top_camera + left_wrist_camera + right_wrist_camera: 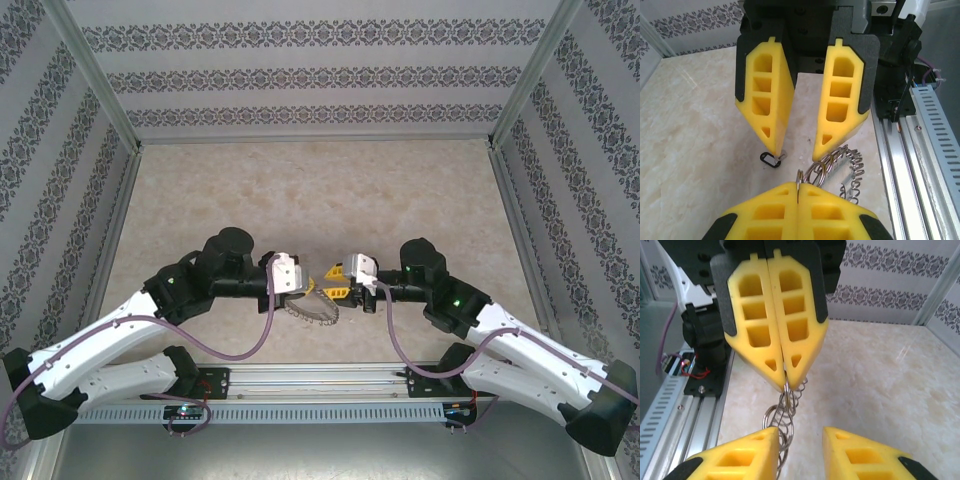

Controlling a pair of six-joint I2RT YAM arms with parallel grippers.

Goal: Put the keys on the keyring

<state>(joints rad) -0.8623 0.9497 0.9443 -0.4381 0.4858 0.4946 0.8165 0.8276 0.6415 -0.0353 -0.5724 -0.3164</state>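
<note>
1. Yellow ribbed fingers of the left gripper (798,186) are pressed tight together, their tips pinching one thin wire ring at the rim of the keyring (837,167)
2. The keyring is a grey metal ring fringed with many small wire loops (784,415); it hangs from that pinch and tilts down toward the table (300,190), between the two grippers and near the table's front edge
3. In the right wrist view the loops trail down in a coil from the left gripper's closed tips, beside the right gripper's own near finger
4. The right gripper (798,150) faces the left one tip to tip, and its jaws stand apart with a clear gap of bare table between them; nothing is clamped in that gap
5. The key (771,159) is tiny, with a dark oval loop head and a short silver blade. It lies on the table well below the right gripper, with the blade end only lining up with one finger's tip in the left wrist view
6. The key sits well below the keyring, apart from it and not threaded on
7. The table is pale marbled beige, with an aluminium rail (920,150) along its near edge and patterned walls (320,70) on three sides
</note>
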